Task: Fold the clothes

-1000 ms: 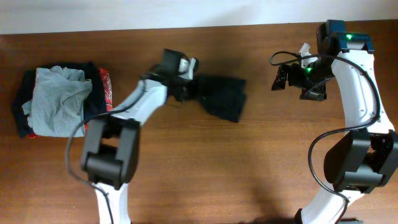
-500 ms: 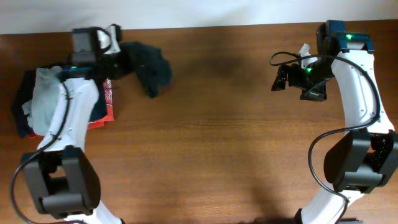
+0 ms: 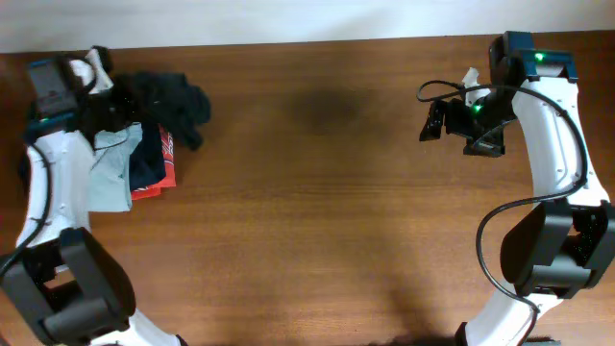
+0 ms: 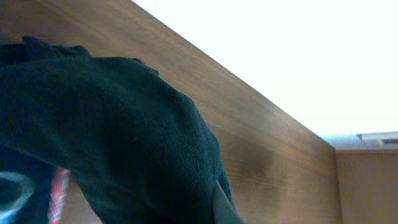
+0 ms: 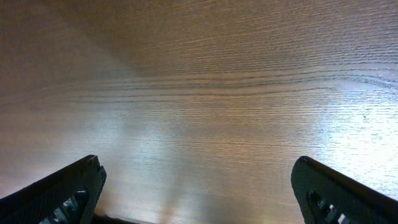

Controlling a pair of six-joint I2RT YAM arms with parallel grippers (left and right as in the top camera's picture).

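The clothes, a black T-shirt (image 3: 171,102), hang bunched at the far left of the table, over the edge of a pile of garments. My left gripper (image 3: 119,104) is shut on the shirt, its fingers buried in the cloth. In the left wrist view the black T-shirt (image 4: 118,137) fills the left side, and one pale finger (image 4: 222,207) shows against it at the bottom. My right gripper (image 3: 434,120) hovers at the back right, away from the shirt. It stands wide open (image 5: 199,183) over bare wood with nothing between its fingers.
A pile lies at the left edge: a light grey garment (image 3: 111,171), a navy one (image 3: 146,163) and a red-orange one (image 3: 165,171). The table's back edge (image 3: 307,40) runs just behind both arms, against a white wall.
My left arm has swung from the table's middle to the far left, carrying the black T-shirt over the pile. The right arm has not moved.
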